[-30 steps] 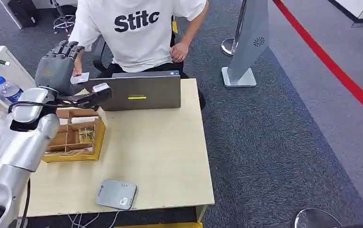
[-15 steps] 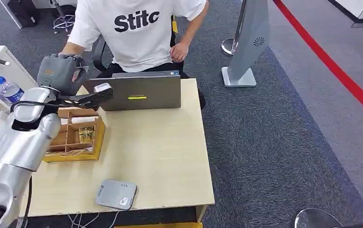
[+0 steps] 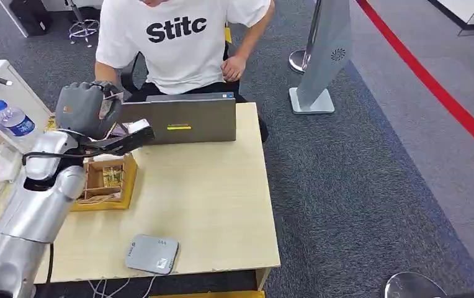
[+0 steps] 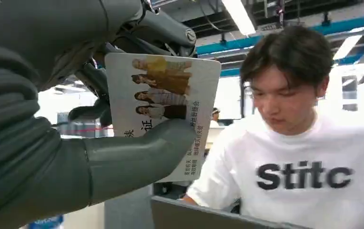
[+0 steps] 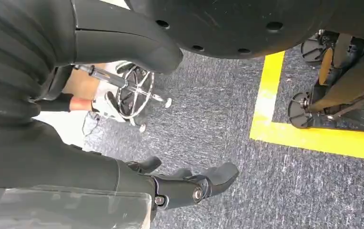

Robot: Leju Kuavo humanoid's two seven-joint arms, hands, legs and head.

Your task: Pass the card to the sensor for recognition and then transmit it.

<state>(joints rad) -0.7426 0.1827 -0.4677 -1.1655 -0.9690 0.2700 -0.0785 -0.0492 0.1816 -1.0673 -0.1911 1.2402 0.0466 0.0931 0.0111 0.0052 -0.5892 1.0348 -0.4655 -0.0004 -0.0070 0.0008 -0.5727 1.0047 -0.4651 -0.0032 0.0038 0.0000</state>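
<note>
My left hand (image 3: pixel 89 109) is raised over the table's far left corner, beside the laptop (image 3: pixel 182 119). It holds a white card (image 4: pixel 170 86) printed with photos of people and text, pinched between thumb and fingers. A sliver of the card (image 3: pixel 111 99) shows at the hand's far side in the head view. The grey flat sensor (image 3: pixel 152 254) lies near the table's front edge, well below the hand. My right hand (image 5: pixel 61 109) hangs over grey carpet, fingers (image 5: pixel 194 186) loosely apart and holding nothing.
A person in a white T-shirt (image 3: pixel 175 43) sits behind the laptop, facing me. A wooden compartment box (image 3: pixel 105 181) stands on the table (image 3: pixel 210 198) under my left forearm. A water bottle (image 3: pixel 14 119) is on the side desk. A grey stand (image 3: pixel 324 56) rises at right.
My left hand closed around the card that the person held out, then drew back toward me and slightly right with it. The person's hand withdrew.
</note>
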